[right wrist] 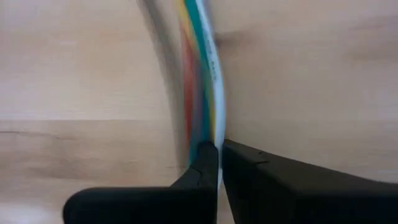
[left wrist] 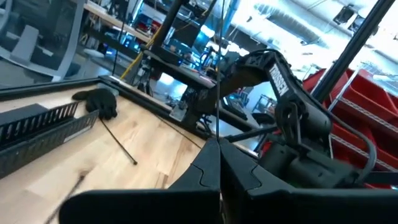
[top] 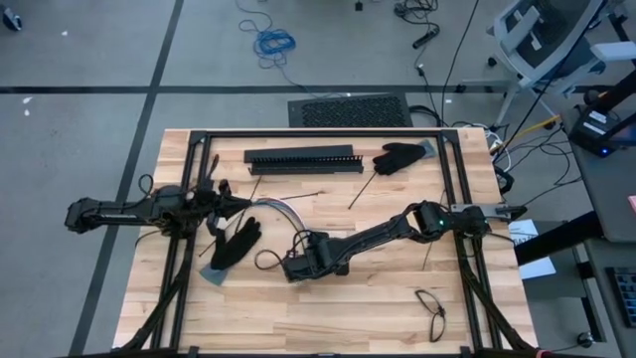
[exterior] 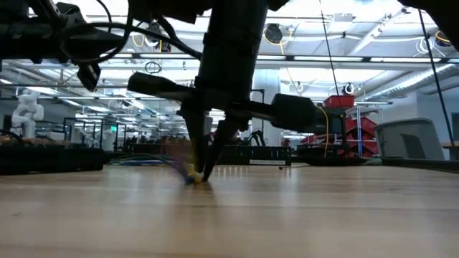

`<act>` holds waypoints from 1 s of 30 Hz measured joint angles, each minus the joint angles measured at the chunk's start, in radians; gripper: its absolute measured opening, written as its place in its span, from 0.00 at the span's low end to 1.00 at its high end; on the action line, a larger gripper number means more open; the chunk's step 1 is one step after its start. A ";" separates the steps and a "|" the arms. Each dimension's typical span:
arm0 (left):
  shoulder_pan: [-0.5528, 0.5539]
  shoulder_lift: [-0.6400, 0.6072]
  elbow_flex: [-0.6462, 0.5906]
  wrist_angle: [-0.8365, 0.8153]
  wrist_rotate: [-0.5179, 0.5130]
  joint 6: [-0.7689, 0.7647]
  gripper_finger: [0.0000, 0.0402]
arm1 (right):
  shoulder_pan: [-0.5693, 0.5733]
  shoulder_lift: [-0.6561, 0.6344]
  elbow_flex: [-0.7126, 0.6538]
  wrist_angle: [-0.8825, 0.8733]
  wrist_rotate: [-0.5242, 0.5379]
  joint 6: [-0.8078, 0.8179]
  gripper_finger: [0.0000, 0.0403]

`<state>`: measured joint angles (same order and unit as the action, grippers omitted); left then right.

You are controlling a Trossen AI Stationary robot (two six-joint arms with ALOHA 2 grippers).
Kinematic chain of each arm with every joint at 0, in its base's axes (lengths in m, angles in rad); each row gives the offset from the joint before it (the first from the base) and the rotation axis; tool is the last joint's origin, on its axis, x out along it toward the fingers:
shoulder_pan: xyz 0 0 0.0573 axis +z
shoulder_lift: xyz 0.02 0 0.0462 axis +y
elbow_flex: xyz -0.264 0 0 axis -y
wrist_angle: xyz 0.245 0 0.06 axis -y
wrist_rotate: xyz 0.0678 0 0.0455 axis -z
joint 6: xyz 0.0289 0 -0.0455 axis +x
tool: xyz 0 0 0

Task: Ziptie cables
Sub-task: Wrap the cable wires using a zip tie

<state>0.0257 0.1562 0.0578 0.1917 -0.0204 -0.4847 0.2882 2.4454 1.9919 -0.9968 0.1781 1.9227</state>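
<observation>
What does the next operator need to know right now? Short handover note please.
Right gripper: shut on the cables, pinching the coloured bundle down at the table near its middle.
Left gripper: shut, raised over the left side of the table; nothing visibly held.
Cables: the bundle arcs from near the left gripper to the right gripper. A separate small black cable loop lies near the front right.
Also on the table: slotted bar at the back, two black gloves, loose thin black strips.
Done: bundle gathered and gripped.
Left: no tie seen around the bundle yet.
</observation>
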 joint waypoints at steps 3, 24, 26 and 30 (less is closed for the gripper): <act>0.000 0.000 0.000 0.009 -0.002 0.000 0.00 | 0.007 -0.030 -0.002 -0.035 0.041 -0.017 0.00; 0.000 0.001 0.000 -0.017 0.001 -0.010 0.00 | 0.038 -0.216 0.007 -0.303 0.403 0.111 0.00; 0.000 0.001 0.000 -0.015 0.001 -0.015 0.00 | 0.032 -0.219 0.007 -0.370 0.400 0.124 0.00; -0.007 0.040 -0.008 -0.019 -0.016 0.052 0.00 | 0.024 -0.217 0.007 -0.375 0.400 0.120 0.00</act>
<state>0.0191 0.1960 0.0500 0.1725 -0.0368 -0.4327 0.3122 2.2280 1.9988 -1.3716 0.5776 2.0426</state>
